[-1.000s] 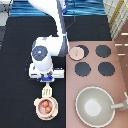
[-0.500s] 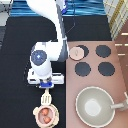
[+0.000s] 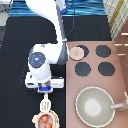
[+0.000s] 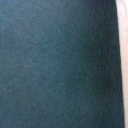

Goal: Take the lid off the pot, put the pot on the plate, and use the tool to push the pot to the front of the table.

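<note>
Black table (image 3: 15, 60), gripper (image 3: 45, 91) holding tool (image 3: 46, 103), pot (image 3: 45, 120) at bottom edge

The robot is a glossy white arm (image 3: 52, 22) built of thick, rounded, tube-like segments that widen into a bulky rounded housing near the hand. That housing carries a round blue-and-grey disc marking (image 3: 37, 58) on its upper face. Below it sits the gripper (image 3: 44, 89), a white, boxy, flat-sided block with a blue block on its side and dark edging underneath.
</note>
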You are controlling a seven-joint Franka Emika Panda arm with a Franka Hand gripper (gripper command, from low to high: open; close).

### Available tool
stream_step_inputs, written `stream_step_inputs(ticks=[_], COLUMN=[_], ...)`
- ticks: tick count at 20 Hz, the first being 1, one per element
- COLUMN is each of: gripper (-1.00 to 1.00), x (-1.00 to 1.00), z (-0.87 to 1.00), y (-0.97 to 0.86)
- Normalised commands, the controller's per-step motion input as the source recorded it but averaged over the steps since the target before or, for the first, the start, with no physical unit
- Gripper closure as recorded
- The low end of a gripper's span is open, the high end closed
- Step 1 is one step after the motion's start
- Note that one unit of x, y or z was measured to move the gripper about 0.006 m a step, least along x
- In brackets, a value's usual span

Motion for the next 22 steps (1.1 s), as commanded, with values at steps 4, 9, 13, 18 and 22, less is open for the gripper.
stream_step_inputs(ticks=[4, 9, 13, 18, 22], gripper=[1.0, 1.0, 1.0, 1.0, 1.0], x=[-0.76, -0.79, -0.92, -1.0, -1.0], z=[0.45, 0.39, 0.08, 0.04, -0.4], y=[0.0, -0.03, -0.11, -0.06, -0.2])
